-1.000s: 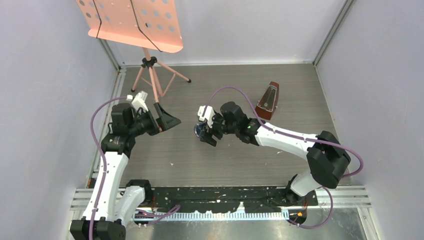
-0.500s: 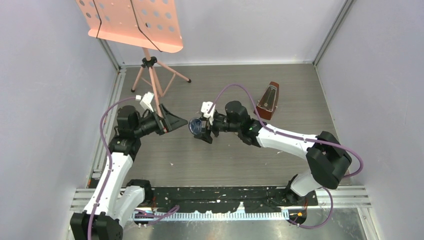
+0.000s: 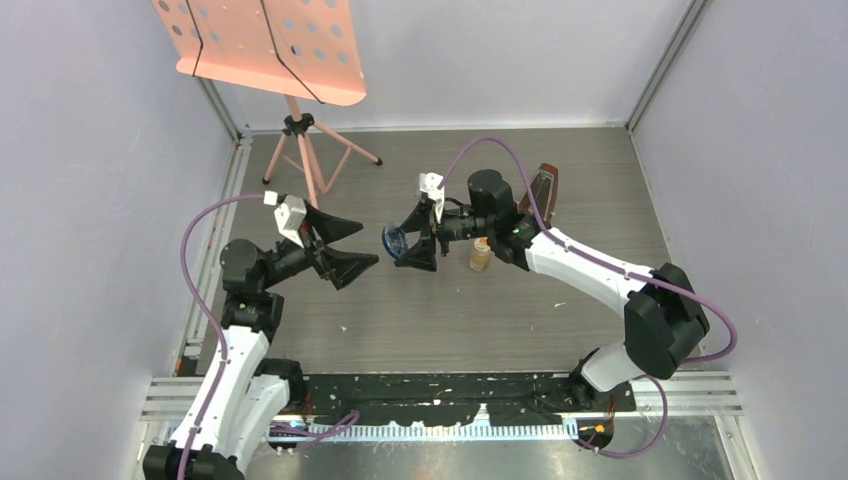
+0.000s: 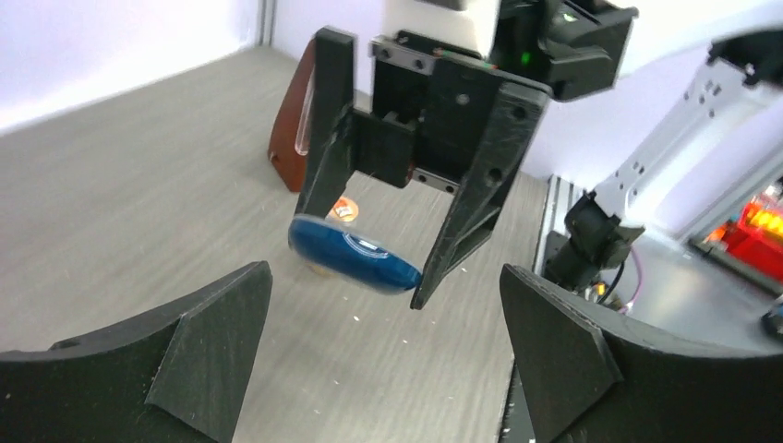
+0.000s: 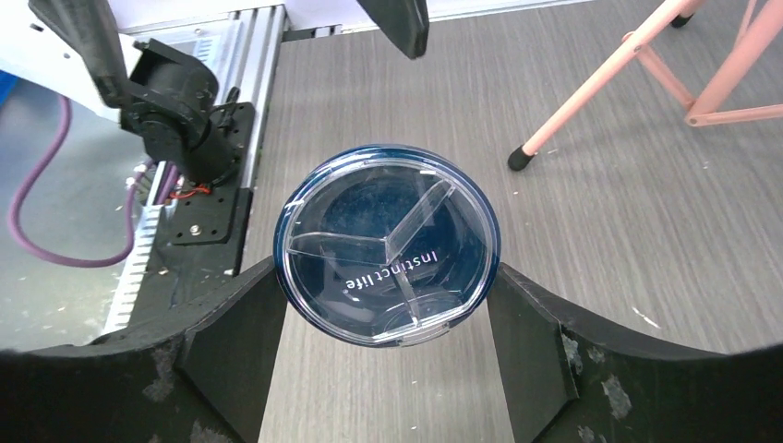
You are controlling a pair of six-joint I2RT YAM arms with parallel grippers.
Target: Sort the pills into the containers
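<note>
My right gripper (image 3: 408, 243) is shut on the dark-blue dish (image 3: 392, 240) and holds it tilted above the table. In the right wrist view the dish (image 5: 388, 245) sits between my fingers (image 5: 231, 332) and shows a clear lid with three compartments; no pills show in it. My left gripper (image 3: 345, 247) is open and empty just left of the dish, facing it. In the left wrist view the dish (image 4: 355, 263) hangs ahead of my open fingers (image 4: 185, 360). The amber bottle (image 3: 480, 253) stands upright right of the dish. No pills are visible anywhere.
A brown metronome (image 3: 546, 188) stands behind the right arm and also shows in the left wrist view (image 4: 291, 138). A pink music stand (image 3: 300, 130) stands at the back left, with its feet (image 5: 526, 157) near the dish. Small white flecks (image 4: 369, 318) lie on the table.
The right gripper lifted the dish and swung back, uncovering the amber bottle. The left gripper moved right toward the dish and its fingers now stand wide apart.
</note>
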